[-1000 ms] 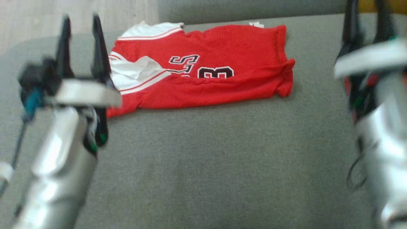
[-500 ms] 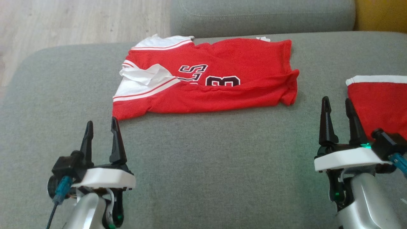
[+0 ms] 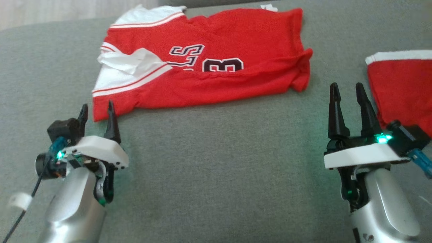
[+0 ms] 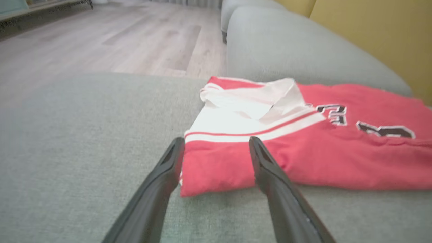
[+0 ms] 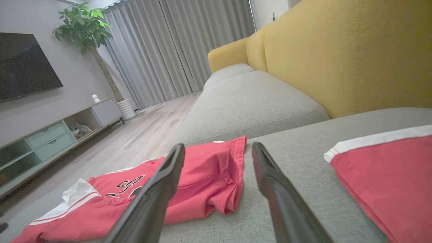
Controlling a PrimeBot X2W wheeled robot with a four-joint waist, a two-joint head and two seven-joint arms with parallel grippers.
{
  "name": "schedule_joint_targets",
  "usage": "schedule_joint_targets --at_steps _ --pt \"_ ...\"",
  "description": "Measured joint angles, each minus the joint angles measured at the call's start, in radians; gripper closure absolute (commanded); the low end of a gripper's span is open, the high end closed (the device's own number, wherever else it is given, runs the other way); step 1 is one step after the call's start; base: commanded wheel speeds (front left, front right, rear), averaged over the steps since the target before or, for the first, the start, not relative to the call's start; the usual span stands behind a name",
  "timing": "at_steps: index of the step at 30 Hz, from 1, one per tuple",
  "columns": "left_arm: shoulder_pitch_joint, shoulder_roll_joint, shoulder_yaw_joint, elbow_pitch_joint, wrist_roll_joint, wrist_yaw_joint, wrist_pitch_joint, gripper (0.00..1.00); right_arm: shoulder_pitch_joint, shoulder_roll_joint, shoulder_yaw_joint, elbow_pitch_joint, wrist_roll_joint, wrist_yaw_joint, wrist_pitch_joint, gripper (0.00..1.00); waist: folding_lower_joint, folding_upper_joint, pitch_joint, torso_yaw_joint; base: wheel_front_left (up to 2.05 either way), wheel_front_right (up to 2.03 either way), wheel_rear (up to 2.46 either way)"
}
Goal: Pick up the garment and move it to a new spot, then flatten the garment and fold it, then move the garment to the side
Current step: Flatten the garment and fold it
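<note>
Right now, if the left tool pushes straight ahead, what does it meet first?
Probably the near corner of the red jersey, framed by the open left tool. Height above the sofa is unclear.

Left end effector and right end effector both gape empty, fingers pointing forward

garment lettering seemingly half hidden
</note>
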Motion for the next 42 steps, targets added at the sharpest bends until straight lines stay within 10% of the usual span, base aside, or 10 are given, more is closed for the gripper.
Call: schedule_joint_targets --at_steps 16,17,18,30,42 --pt "-0.161 0.019 -0.003 0.306 -0.008 0.0 0.089 0.0 -0.017 0.0 0.026 -0.022 0.017 0.0 0.0 0.0 -0.0002 0.0 0.058 -0.062 0.0 0.0 0.0" --pt "-0.167 0.018 -0.003 0.315 -0.016 -0.006 0.094 0.69 -0.017 0.0 0.027 -0.022 0.017 0.0 0.0 0.0 -0.0002 0.0 0.058 -0.062 0.0 0.0 0.0" --pt "-0.173 0.018 0.0 0.323 -0.024 -0.013 0.094 1.0 -0.017 0.0 0.028 -0.02 0.017 0.0 0.0 0.0 -0.0003 0.0 0.058 -0.062 0.0 0.0 0.0" --pt "-0.238 0.014 -0.039 0.244 0.03 -0.071 -0.12 1.0 -0.166 -0.001 -0.005 0.178 0.012 0.0 0.155 0.0 -0.0001 0.0 0.054 -0.006 0.0 0.0 0.0" --pt "-0.249 -0.008 -0.087 0.075 0.097 -0.088 -0.138 1.0 -0.466 -0.003 -0.07 0.646 -0.006 0.0 0.344 0.0 -0.0002 0.0 0.073 0.055 0.0 0.0 0.0"
